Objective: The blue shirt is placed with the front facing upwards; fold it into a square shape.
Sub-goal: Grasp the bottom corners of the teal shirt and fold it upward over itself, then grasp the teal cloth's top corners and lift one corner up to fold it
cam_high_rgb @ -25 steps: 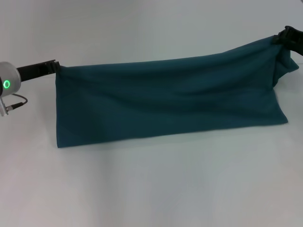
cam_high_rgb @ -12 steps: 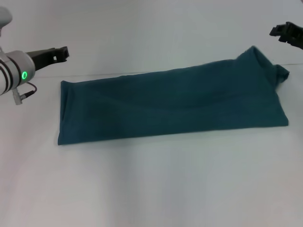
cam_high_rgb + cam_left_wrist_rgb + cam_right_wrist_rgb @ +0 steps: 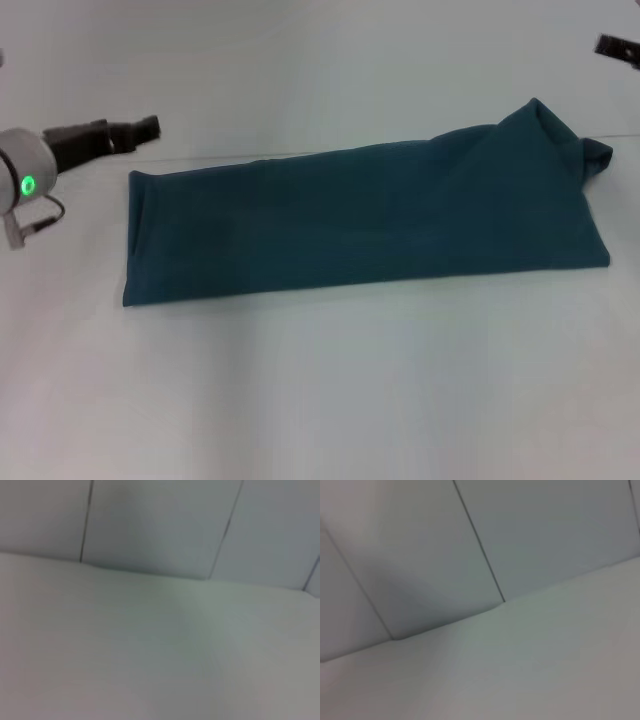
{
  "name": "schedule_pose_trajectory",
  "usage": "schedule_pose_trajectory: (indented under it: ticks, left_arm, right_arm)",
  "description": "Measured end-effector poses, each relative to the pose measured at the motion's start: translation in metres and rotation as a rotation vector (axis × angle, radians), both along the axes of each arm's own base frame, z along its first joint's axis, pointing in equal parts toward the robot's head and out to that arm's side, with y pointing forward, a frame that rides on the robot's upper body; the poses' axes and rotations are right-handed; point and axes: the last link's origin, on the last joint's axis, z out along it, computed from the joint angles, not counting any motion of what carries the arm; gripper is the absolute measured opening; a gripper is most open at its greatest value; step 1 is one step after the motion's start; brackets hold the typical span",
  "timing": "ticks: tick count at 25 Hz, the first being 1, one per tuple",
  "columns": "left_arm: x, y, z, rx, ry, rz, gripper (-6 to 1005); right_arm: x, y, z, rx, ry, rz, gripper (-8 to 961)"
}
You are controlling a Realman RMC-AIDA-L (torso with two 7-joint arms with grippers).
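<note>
The left hand (image 3: 140, 128) hovers at ten o'clock, off the cloth and holding nothing; how far open, I cannot tell. The blue shirt (image 3: 365, 215) lies across the bench (image 3: 330, 390) as a long folded band, rumpled at two o'clock. Judged: lengthwise fold done, crosswise folds remain. Right hand (image 3: 618, 46), at two o'clock, is mostly cut off. Nothing blocks.

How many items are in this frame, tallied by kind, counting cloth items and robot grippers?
Blue shirt, folded into a long band lying flat on the white table: 1
Grippers: 2, the left gripper off the band's far left corner, the right gripper at the far right edge; neither touches the cloth
Total: 3
</note>
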Motion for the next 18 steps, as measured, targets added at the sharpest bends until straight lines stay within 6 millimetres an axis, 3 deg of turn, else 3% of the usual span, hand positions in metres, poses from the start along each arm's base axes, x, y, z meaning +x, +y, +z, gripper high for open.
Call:
schedule_pose_trajectory:
  ticks: [2, 9, 18]
  left_arm:
    - [-0.003, -0.008, -0.003, -0.035, -0.009, 0.001, 729]
    - [-0.016, -0.025, -0.011, -0.115, -0.012, 0.052, 766]
    - [-0.022, -0.032, -0.007, -0.257, 0.033, 0.200, 765]
  right_arm:
    - [0.008, -0.018, -0.003, 0.021, 0.013, 0.042, 718]
    - [0.039, -0.064, -0.011, 0.068, 0.083, 0.058, 777]
    - [0.045, -0.072, -0.019, 0.043, 0.097, 0.050, 777]
